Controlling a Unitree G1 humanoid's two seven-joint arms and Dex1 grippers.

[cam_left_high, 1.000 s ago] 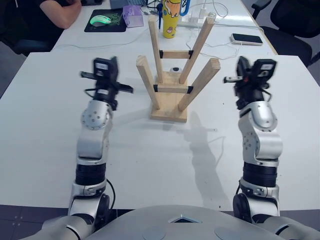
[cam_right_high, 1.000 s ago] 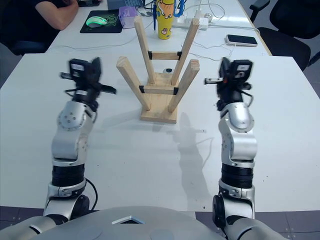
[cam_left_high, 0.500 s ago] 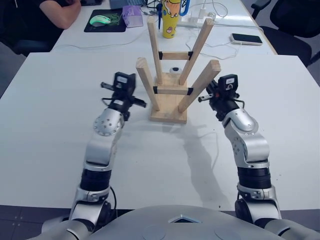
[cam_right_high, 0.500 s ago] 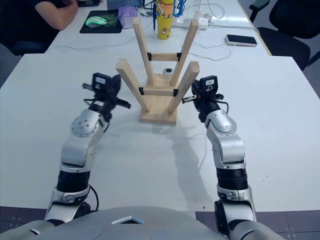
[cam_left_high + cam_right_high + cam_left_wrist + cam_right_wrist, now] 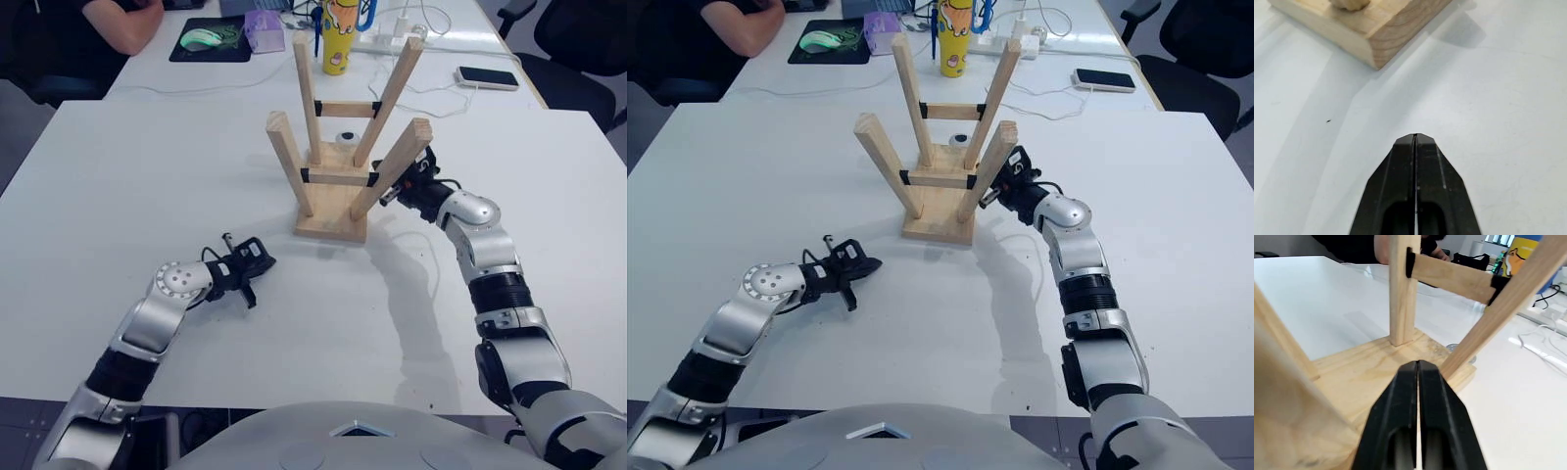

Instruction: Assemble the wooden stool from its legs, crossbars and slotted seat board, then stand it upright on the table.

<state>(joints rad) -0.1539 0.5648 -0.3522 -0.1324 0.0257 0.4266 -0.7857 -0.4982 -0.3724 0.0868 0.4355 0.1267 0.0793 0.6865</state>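
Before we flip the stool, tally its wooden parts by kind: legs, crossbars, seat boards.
legs: 4
crossbars: 2
seat board: 1
total: 7

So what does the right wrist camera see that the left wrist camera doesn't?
Right wrist view: four stool legs rising from the board, a crossbar joining two of them, and a yellow cup behind. Left wrist view: an outer corner of the seat board lying flat on the white table. Both: the seat board, the table, and that arm's own black fingers, left gripper and right gripper, each shut.
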